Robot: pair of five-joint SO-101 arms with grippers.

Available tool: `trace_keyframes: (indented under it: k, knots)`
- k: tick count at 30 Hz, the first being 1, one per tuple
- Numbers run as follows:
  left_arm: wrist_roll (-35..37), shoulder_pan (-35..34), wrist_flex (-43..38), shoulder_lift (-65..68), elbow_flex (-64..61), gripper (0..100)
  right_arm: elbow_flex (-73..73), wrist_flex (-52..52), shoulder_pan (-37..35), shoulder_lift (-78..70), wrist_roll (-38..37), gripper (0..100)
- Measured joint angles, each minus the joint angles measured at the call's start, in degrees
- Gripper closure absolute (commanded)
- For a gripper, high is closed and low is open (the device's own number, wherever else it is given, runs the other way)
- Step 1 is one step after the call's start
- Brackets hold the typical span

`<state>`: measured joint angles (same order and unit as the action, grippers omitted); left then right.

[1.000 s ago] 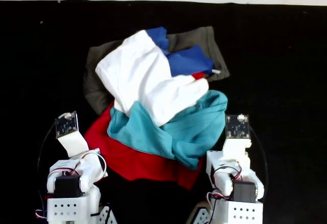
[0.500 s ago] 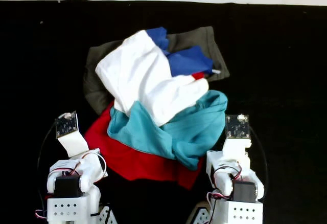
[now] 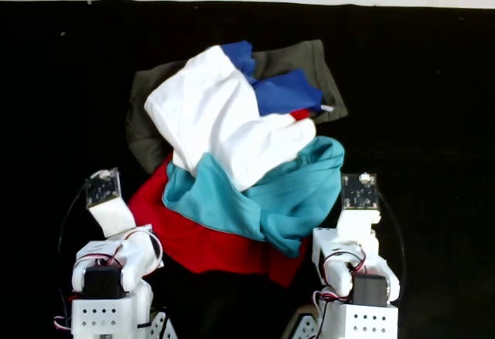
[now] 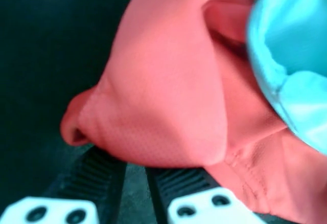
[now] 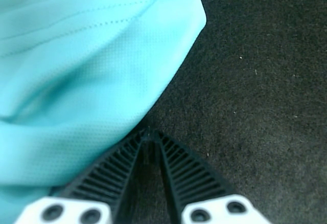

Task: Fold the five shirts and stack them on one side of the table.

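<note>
We see the five shirts heaped unfolded in the middle of the high view on the black table. The white shirt is on top, with the blue shirt and grey shirt toward the upper part. The teal shirt and red shirt lie toward the bottom. The right gripper is closed on nothing, its tips at the teal shirt's hem. The red shirt covers the tip of the left gripper, which is closed, so we cannot tell whether it holds anything.
</note>
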<state>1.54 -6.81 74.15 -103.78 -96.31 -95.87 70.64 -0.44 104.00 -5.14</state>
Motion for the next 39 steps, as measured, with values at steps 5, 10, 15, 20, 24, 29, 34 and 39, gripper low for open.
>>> trace_keyframes:
  k: [5,10,15,20,24,29,34,39]
  knots:
    - [-7.82,0.44,-9.76,0.0,0.79,78,0.0,0.0,0.0,0.0,0.0,99.2]
    - [-4.13,-1.58,-9.32,0.0,7.82,75,0.0,0.0,0.0,0.0,0.0,99.2]
    - [-3.78,-2.37,-6.59,0.0,15.03,75,0.0,0.0,0.0,0.0,0.0,99.2]
    - [-3.78,-2.46,-6.51,4.57,21.27,75,0.0,0.0,0.0,0.0,0.0,99.2]
    - [-3.78,-2.46,-6.51,17.49,31.12,72,0.0,0.0,0.0,0.0,0.0,99.2]
    - [-2.81,-2.55,-6.51,43.6,48.88,67,0.0,0.0,0.0,0.0,0.0,99.2]
    - [-0.88,1.05,-6.51,71.56,67.69,67,0.0,0.0,0.0,0.0,0.0,99.2]
    - [-0.7,8.18,-5.36,94.07,84.92,67,0.0,0.0,0.0,0.0,0.0,99.2]
